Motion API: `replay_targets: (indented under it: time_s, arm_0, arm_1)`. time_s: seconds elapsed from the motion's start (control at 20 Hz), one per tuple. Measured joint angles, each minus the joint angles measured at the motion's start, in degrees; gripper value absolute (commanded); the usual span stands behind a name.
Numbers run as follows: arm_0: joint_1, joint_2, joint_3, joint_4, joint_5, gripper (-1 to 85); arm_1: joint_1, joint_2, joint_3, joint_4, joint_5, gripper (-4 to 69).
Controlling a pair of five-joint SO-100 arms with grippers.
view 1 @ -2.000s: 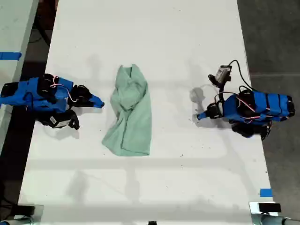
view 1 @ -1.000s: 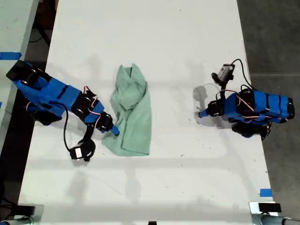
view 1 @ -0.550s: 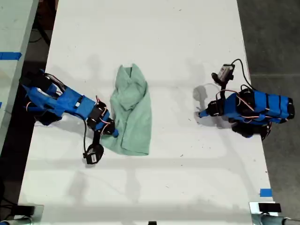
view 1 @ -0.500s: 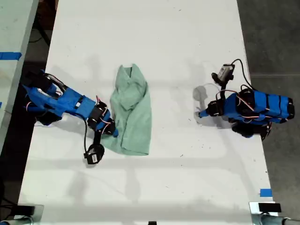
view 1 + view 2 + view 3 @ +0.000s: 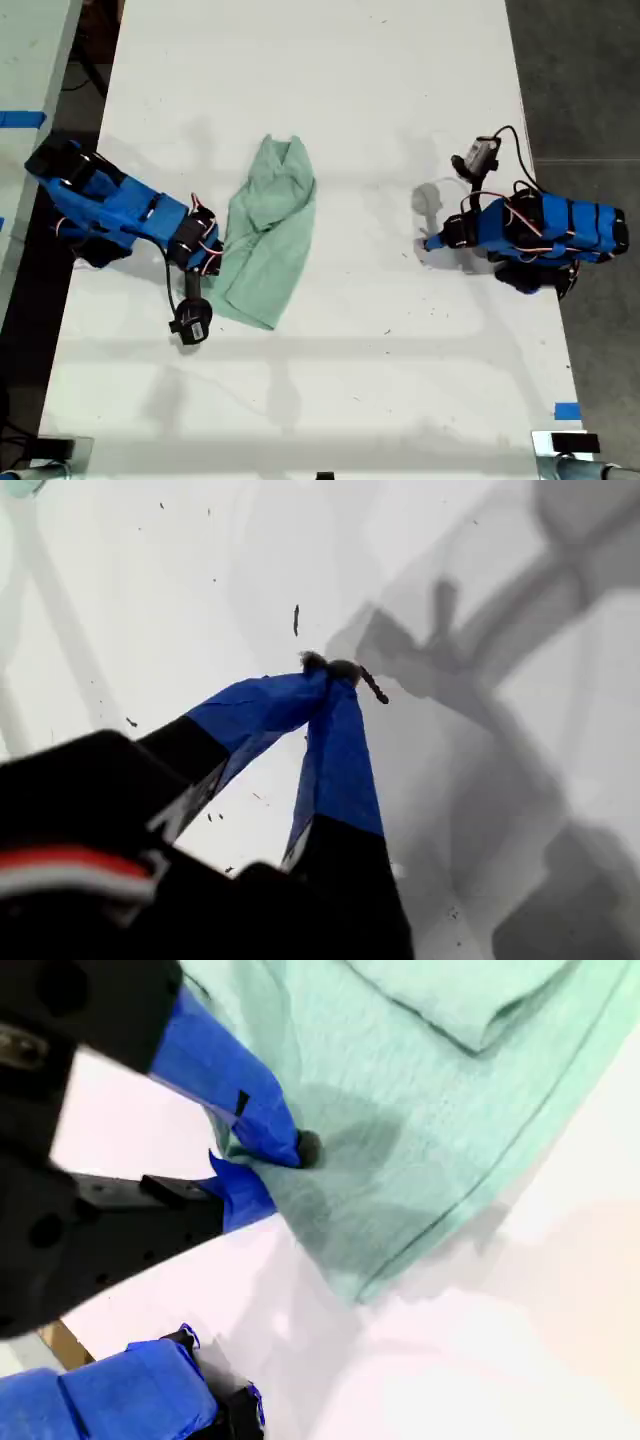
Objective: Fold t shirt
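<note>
Fingers [image 5: 262,1132] of our second gripper [image 5: 262,1165] are clamped on the t shirt [image 5: 262,235], biting its edge where the cloth bunches between the two blue tips. In the exterior view that gripper [image 5: 208,262] sits at the left middle of the frame, at the shirt's lower left side. Our first gripper [image 5: 330,670] has its fingers [image 5: 340,760] together on nothing, tips resting at the bare white surface [image 5: 330,70]; in the exterior view it [image 5: 432,241] stands at the right middle of the frame, well apart from the cloth.

We judge the task to be at its opening step: one edge is caught, but the garment is a wrinkled, partly bunched strip and no clean fold shows yet. The next move likely calls for carrying the held edge up and across the shirt toward the frame's right, keeping the grip firm so the thin fabric does not slide out, while the idle gripper could come over to pin or lift the far side.

The shirt lies a little left of the frame's centre in the exterior view. Its long axis runs steeply, tilted from the narrower upper end, right of centre of the cloth, down to the wider lower end nearer the frame's left.
</note>
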State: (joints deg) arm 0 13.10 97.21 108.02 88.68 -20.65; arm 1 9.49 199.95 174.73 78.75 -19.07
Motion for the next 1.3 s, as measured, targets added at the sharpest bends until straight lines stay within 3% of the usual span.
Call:
replay_targets:
  time_s: [0.3, 0.6, 0.65, 0.75, 0.9, 1.15, 1.3]
  arm_0:
    - [0.44, 7.91, -8.88, 1.76, -0.7, -0.3]
    - [-3.25, -11.87, -31.29, 1.76, 11.6, -0.3]
    - [-4.13, -17.23, -36.91, 1.76, 13.97, 2.0]
    - [-5.36, -26.72, -45.79, 1.05, 18.11, 16.3]
    - [-5.71, -31.29, -47.81, -0.62, 20.57, 21.4]
    - [-5.71, -30.94, -47.9, -0.35, 20.92, 19.2]
    - [-5.71, -24.96, -46.05, 1.14, 19.78, 10.0]
  arm_1:
    - [0.0, 0.0, 0.0, 0.0, 0.0, -1.9]
    - [0.0, 0.0, 0.0, 0.0, 0.0, -1.9]
    - [0.0, 0.0, 0.0, 0.0, 0.0, -1.9]
    - [0.0, 0.0, 0.0, 0.0, 0.0, -1.9]
    - [0.0, 0.0, 0.0, 0.0, 0.0, -1.9]
    - [0.0, 0.0, 0.0, 0.0, 0.0, -1.9]
    - [0.0, 0.0, 0.0, 0.0, 0.0, -1.9]
